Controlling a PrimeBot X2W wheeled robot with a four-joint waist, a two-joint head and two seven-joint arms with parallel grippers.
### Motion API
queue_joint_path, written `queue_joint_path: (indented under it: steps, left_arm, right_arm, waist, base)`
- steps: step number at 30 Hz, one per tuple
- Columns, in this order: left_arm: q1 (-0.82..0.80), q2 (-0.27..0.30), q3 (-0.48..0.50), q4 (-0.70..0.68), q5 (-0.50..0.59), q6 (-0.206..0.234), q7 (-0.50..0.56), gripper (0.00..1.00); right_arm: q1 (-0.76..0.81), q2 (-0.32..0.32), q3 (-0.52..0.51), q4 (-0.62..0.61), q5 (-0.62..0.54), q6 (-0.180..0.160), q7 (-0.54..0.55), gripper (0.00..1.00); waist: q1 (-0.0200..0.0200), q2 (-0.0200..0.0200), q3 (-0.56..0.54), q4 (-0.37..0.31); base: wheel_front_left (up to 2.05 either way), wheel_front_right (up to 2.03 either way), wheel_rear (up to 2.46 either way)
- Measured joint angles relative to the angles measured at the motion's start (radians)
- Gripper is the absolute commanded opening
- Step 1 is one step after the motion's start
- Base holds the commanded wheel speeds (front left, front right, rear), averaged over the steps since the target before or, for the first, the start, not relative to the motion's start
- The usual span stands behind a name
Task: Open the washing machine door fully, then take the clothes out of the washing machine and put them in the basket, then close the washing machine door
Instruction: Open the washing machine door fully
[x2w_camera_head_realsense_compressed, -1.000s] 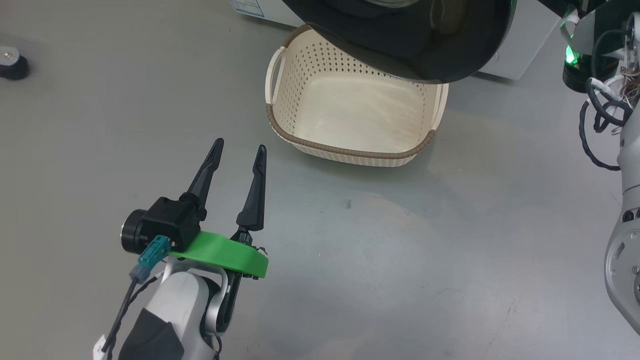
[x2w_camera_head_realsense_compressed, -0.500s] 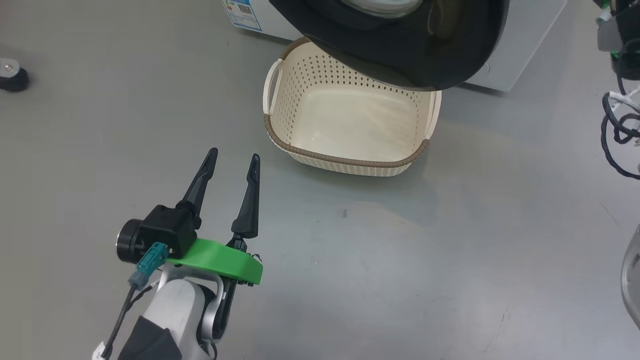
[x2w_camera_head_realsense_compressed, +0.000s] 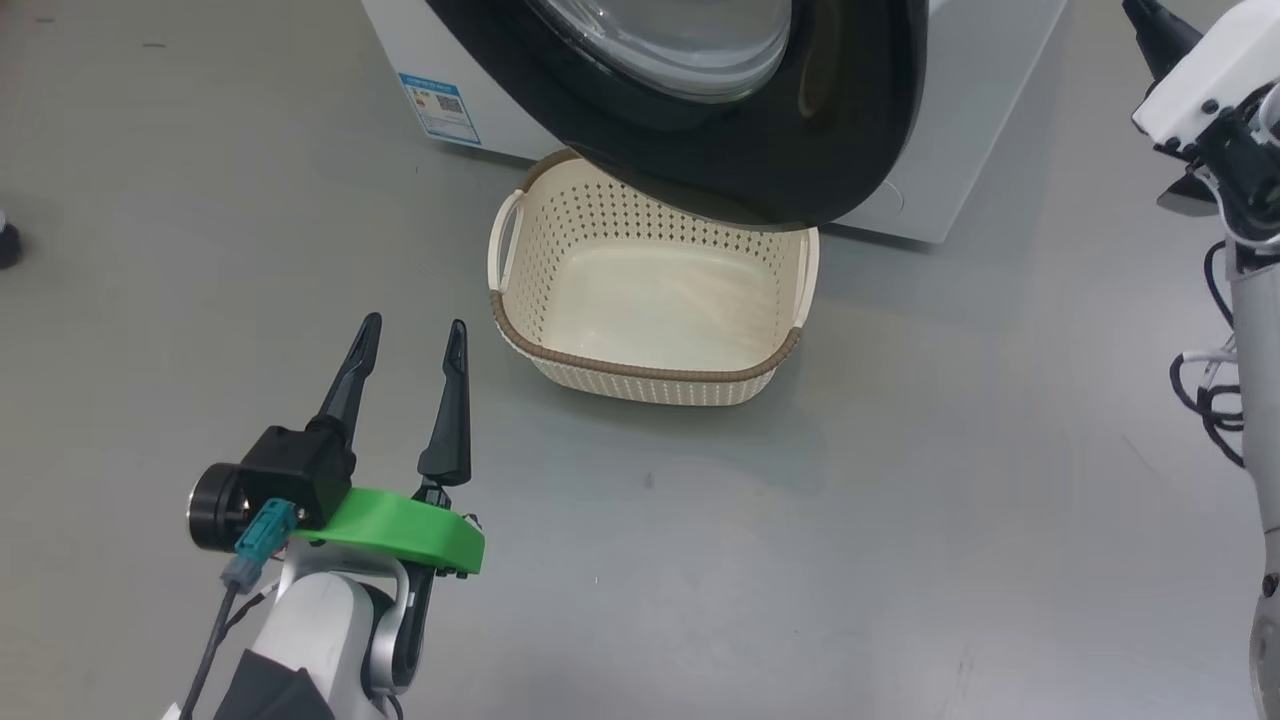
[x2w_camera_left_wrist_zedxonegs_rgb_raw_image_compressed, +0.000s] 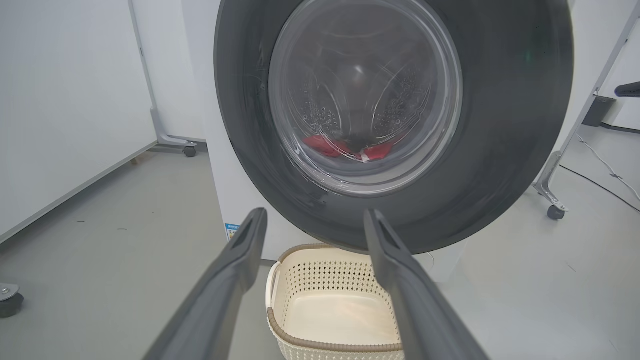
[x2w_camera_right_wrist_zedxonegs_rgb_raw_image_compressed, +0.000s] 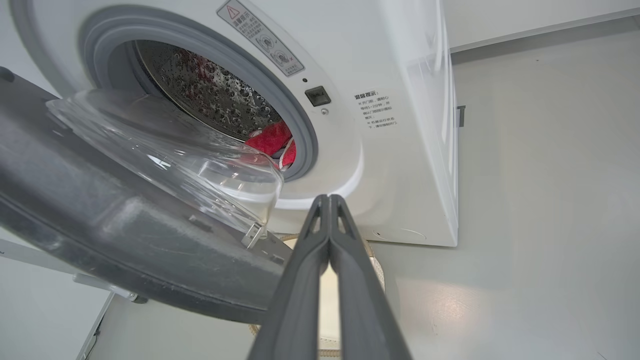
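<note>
Two dark-fingered grippers frame what we see. Our left gripper (x2w_camera_head_realsense_compressed: 415, 322) hangs low over the grey floor (x2w_camera_head_realsense_compressed: 900, 520), at the lower left of the head view, its jaws spread wide and holding nothing. Its fingers point toward the basket (x2w_camera_head_realsense_compressed: 640, 372), which stands on the floor near them, right in front of the washing machine (x2w_camera_head_realsense_compressed: 985, 90). The basket is cream with a brown woven rim, and its bare bottom shows.

The washing machine door (x2w_camera_head_realsense_compressed: 830, 150) stands partly open, and its wide black rim hangs above the basket's far edge. From the left wrist we face the door's outer side. Through its clear glass bowl (x2w_camera_left_wrist_zedxonegs_rgb_raw_image_compressed: 365, 90) we see the clothes (x2w_camera_left_wrist_zedxonegs_rgb_raw_image_compressed: 327, 146), red fabric lying low in the drum (x2w_camera_right_wrist_zedxonegs_rgb_raw_image_compressed: 215, 85).

Our right gripper (x2w_camera_right_wrist_zedxonegs_rgb_raw_image_compressed: 328, 200) has its jaws pressed together, empty, and points at the machine's white front just below the grey rubber seal (x2w_camera_right_wrist_zedxonegs_rgb_raw_image_compressed: 300, 127). From there we see the door's inner side swung away at the left. Red cloth with white trim shows in the gap between bowl and seal.
</note>
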Motion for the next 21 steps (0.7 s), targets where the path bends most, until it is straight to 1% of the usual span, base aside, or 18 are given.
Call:
queue_joint_path:
  steps: [6, 8, 11, 15, 18, 19, 20, 21]
  left_arm:
    - [0.029, 0.000, 0.037, 0.006, 0.025, 0.000, 0.000, 1.00]
    - [0.041, 0.001, 0.052, 0.007, 0.030, 0.000, 0.000, 1.00]
    - [0.058, 0.001, 0.073, 0.007, 0.035, 0.000, 0.000, 1.00]
    - [0.078, 0.002, 0.098, 0.006, 0.045, 0.000, 0.000, 1.00]
    - [0.093, 0.002, 0.112, 0.005, 0.045, 0.000, 0.000, 1.00]
    - [0.096, 0.002, 0.114, 0.005, 0.045, 0.000, 0.000, 1.00]
    - [0.099, 0.002, 0.115, 0.005, 0.046, 0.000, 0.000, 1.00]
    - [0.101, 0.003, 0.115, 0.005, 0.047, 0.000, 0.000, 1.00]
  right_arm:
    - [0.128, -0.003, 0.072, -0.079, -0.078, 0.000, -0.166, 0.00]
    - [0.170, -0.006, 0.116, -0.119, -0.102, -0.001, -0.218, 0.00]
    - [0.231, 0.000, 0.156, -0.160, -0.125, -0.001, -0.292, 0.00]
    - [0.330, 0.011, 0.171, -0.171, -0.135, -0.001, -0.380, 0.00]
    - [0.405, 0.021, 0.154, -0.167, -0.140, -0.001, -0.448, 0.00]
    - [0.427, 0.021, 0.148, -0.165, -0.145, -0.001, -0.471, 0.29]
    - [0.446, 0.021, 0.142, -0.166, -0.150, -0.001, -0.495, 0.98]
    - [0.464, 0.020, 0.139, -0.168, -0.158, -0.001, -0.517, 1.00]
  waist:
    - [0.0000, 0.0000, -0.047, -0.039]
    - [0.0000, 0.0000, -0.061, -0.055]
    - [0.0000, 0.0000, -0.080, -0.080]
    - [0.0000, 0.0000, -0.102, -0.113]
    - [0.0000, 0.0000, -0.118, -0.137]
    - [0.0000, 0.0000, -0.123, -0.144]
    - [0.0000, 0.0000, -0.128, -0.151]
    - [0.0000, 0.0000, -0.133, -0.158]
  base:
    - [0.00, 0.00, 0.00]
    - [0.00, 0.00, 0.00]
    - [0.00, 0.00, 0.00]
    - [0.00, 0.00, 0.00]
    - [0.00, 0.00, 0.00]
    - [0.00, 0.00, 0.00]
    - [0.00, 0.00, 0.00]
    - [0.00, 0.00, 0.00]
